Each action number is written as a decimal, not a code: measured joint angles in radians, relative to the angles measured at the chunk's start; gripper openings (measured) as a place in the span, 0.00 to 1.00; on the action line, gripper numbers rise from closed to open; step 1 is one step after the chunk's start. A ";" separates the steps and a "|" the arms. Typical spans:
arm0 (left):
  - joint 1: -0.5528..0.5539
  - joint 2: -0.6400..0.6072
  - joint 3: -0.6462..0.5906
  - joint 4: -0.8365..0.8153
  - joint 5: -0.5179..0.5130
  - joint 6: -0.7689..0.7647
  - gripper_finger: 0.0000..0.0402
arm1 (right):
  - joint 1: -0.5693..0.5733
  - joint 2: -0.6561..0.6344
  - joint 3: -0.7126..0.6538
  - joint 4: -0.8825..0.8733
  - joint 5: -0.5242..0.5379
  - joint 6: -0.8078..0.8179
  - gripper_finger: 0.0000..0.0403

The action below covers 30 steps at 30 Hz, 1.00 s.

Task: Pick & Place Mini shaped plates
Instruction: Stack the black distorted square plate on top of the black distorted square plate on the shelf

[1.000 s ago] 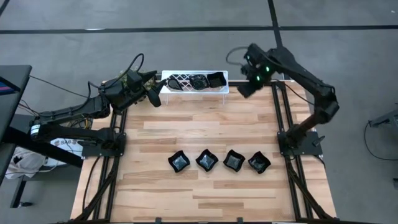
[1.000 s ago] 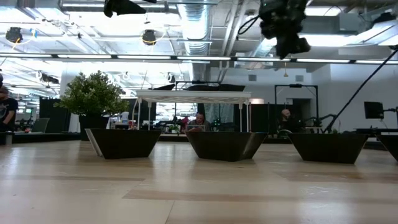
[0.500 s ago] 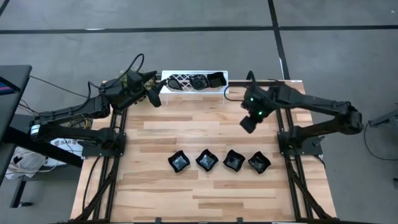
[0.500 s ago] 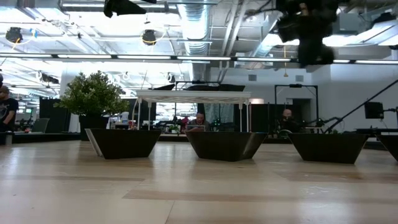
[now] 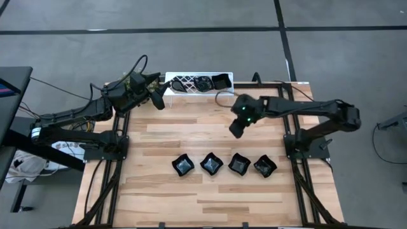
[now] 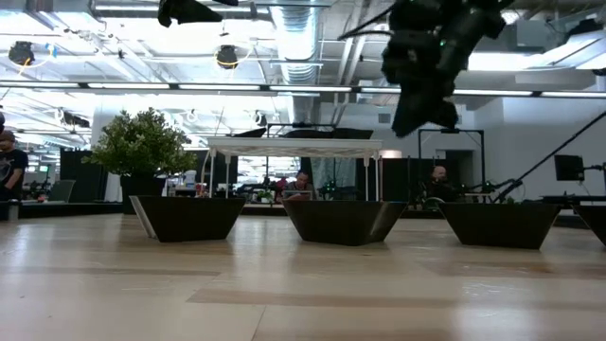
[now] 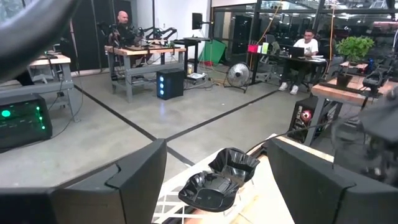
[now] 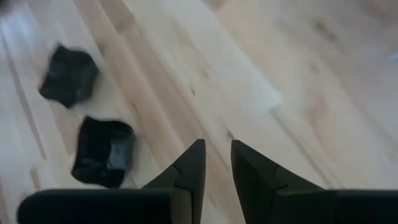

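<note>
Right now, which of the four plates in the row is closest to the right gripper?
The third plate from the left; the right gripper hovers almost directly behind it.

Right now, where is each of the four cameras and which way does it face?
High: overhead, straight down on the table; both arms show.
Low: table height, level past the dishes into the room; right gripper overhead.
Left wrist: past open fingers at the rack.
Right wrist: past its fingers, down on the table.
Shared: high and right wrist both show square dishes.
</note>
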 joint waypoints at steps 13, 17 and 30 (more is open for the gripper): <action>0.000 0.000 0.000 -0.005 0.000 0.010 0.70 | 0.133 0.089 0.000 -0.254 -0.131 0.005 0.18; 0.000 0.000 0.000 -0.005 0.000 0.024 0.70 | 0.211 0.078 0.000 -0.281 -0.133 0.009 0.18; 0.000 0.000 0.000 -0.005 0.000 0.026 0.70 | 0.380 0.078 -0.088 -0.151 -0.097 0.093 0.18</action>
